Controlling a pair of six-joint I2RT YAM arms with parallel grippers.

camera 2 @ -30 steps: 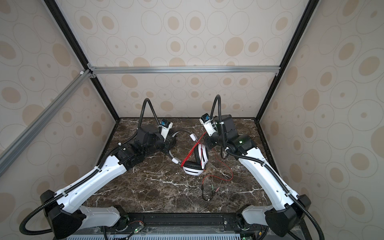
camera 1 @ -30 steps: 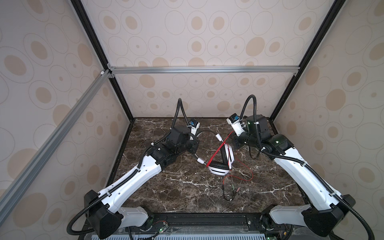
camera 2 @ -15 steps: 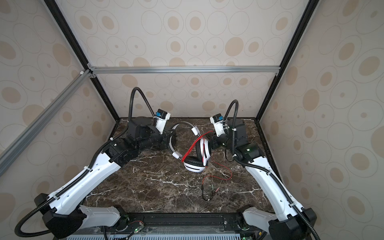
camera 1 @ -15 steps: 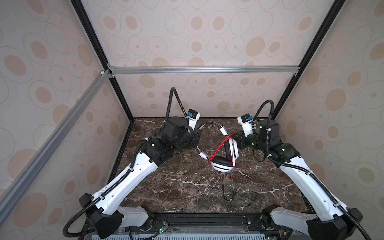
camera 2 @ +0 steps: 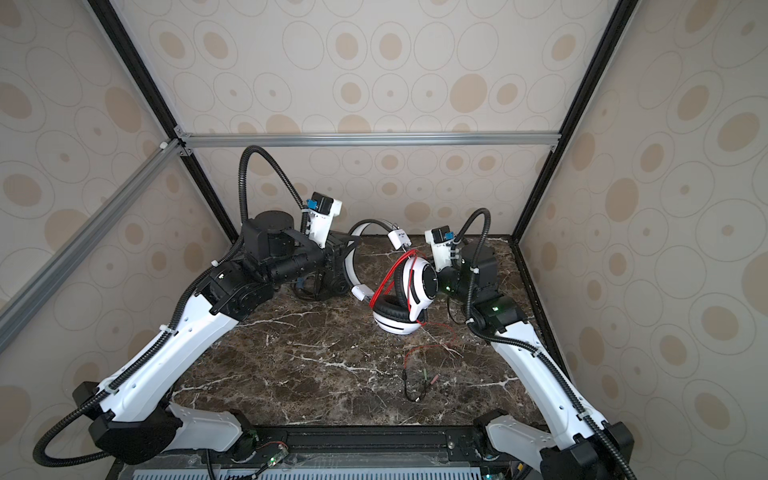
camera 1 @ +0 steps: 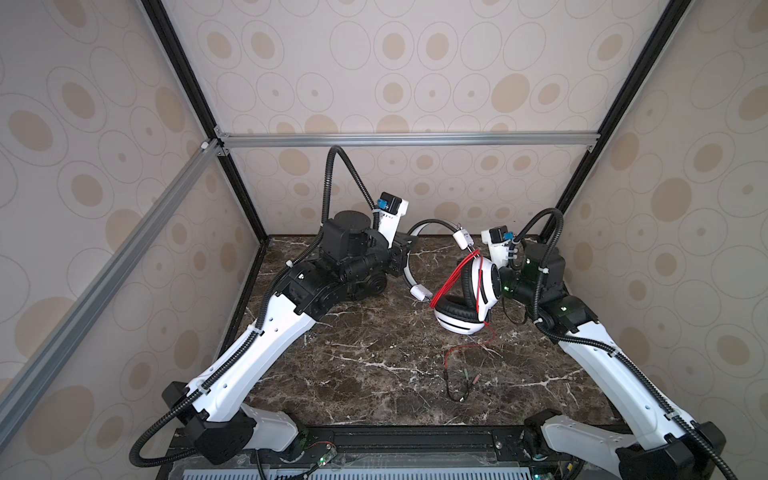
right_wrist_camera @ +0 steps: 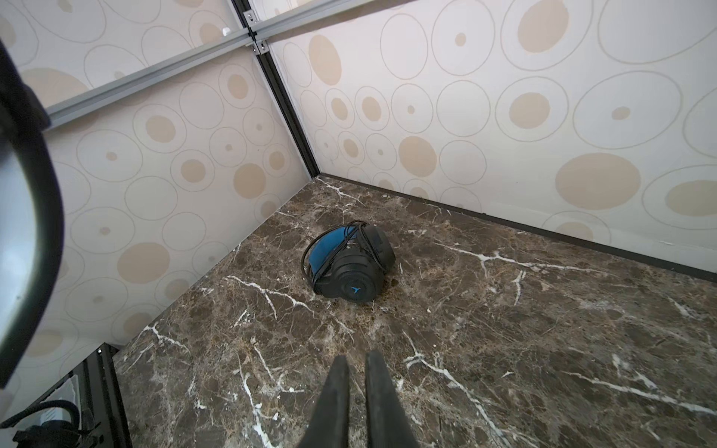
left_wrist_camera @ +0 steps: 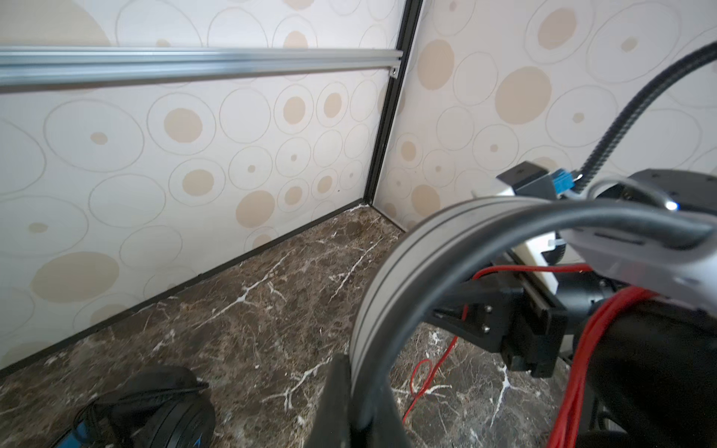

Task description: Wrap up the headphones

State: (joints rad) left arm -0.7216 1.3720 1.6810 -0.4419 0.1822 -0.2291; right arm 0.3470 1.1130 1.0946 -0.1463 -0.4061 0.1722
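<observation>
The left gripper (left_wrist_camera: 359, 403) is clamped tight on the headband of the white headset (camera 1: 465, 324). The headset sits right of centre in both top views, its lower cup raised off the marble table (camera 1: 374, 374). The red cord (camera 1: 451, 278) loops around its cups, and the loose end trails toward the lower frame. The right gripper (right_wrist_camera: 357, 388) stands parted by a narrow gap, holding nothing. The black headset (right_wrist_camera: 349, 267) lies mid-frame in the right wrist view.
</observation>
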